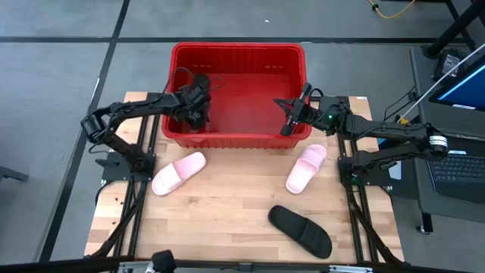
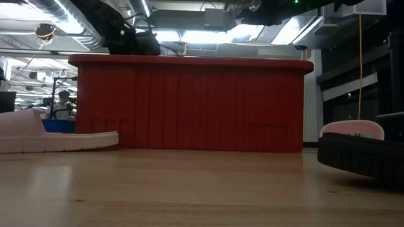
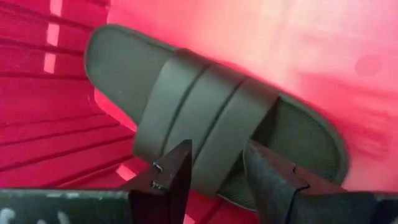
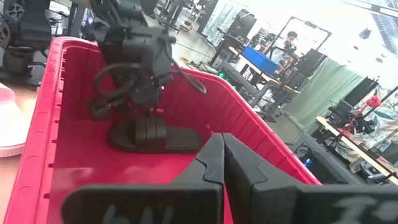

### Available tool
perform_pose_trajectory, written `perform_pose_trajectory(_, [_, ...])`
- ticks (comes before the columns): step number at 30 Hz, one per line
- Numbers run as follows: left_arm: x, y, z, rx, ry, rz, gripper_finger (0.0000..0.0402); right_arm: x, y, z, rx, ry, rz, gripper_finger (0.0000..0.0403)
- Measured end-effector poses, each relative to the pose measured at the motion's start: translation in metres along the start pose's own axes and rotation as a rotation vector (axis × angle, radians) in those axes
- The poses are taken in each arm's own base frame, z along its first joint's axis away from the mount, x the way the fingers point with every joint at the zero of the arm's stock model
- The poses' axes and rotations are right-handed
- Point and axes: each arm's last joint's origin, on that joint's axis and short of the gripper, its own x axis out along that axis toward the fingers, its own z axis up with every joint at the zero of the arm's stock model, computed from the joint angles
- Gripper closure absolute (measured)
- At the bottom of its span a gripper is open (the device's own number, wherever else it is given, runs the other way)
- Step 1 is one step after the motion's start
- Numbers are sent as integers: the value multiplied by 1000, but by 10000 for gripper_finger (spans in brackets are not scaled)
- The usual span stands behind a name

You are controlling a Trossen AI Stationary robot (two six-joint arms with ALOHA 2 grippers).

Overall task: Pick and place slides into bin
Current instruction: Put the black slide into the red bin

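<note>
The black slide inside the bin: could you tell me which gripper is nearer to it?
Left. The left gripper is directly over the black slide, fingers straddling its strap; the right gripper hovers across the bin.

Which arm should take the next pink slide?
Right. Its end effector, fingers closed and empty, sits at the bin's right edge, on the same side as the right pink slide. The left end effector is inside the bin over the black slide.

I see one black slide [image 3: 211,134] flat inside the red bin [image 1: 238,51], two pink slides [image 1: 178,173] and another black one [image 1: 301,229] on the bench [image 1: 227,212].
</note>
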Motion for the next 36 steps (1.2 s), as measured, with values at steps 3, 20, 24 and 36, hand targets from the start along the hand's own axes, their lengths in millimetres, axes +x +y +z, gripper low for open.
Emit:
perform_pose_trajectory(3, [-8, 2, -2, -8, -25, -27, 262, 0, 0, 0, 0, 0, 0, 397])
perform_pose_trajectory(20, [-71, 12, -15, -53, -203, 15, 267, 0, 0, 0, 1, -2, -2, 397])
perform_pose_trajectory(24, [-91, 15, -14, -89, -331, 44, 286, 0, -1, 1, 3, -7, -5, 397])
perform_pose_trajectory(36, [-145, 14, -15, -64, -647, 89, 396, -9, -3, 32, 20, 42, 88, 397])
